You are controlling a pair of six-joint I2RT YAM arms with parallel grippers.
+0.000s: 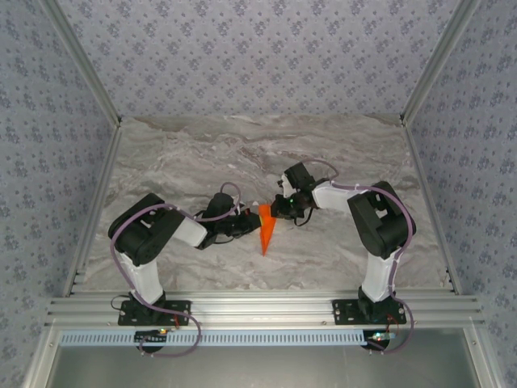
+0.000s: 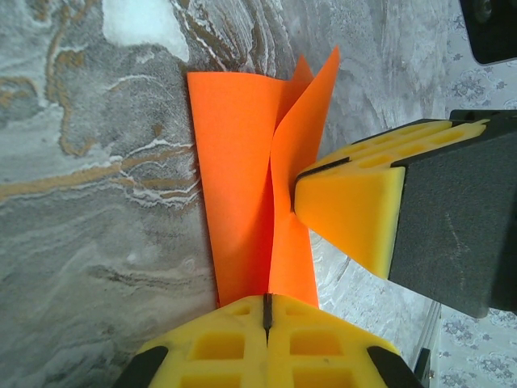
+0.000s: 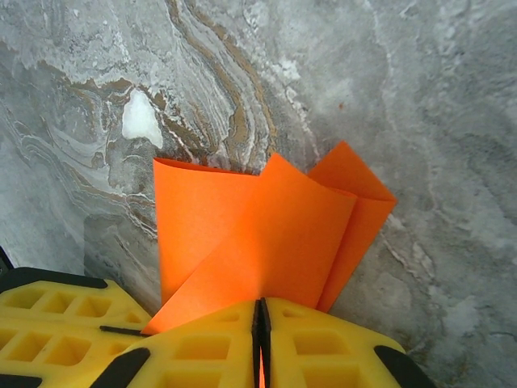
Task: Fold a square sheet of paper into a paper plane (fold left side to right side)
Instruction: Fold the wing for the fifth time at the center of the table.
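The left arm [image 1: 149, 234] and right arm [image 1: 380, 218] are built of black housings and white links; purplish cables [image 1: 115, 242] are looped alongside. Yellow fingers [image 3: 202, 347] are moulded with square pockets, possibly in foam.

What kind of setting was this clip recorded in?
Probably a purpose-built robot recording booth, not a home: a marble-patterned table boxed in by aluminium framing and floral-papered walls, with the left arm and right arm bolted at its near edge.
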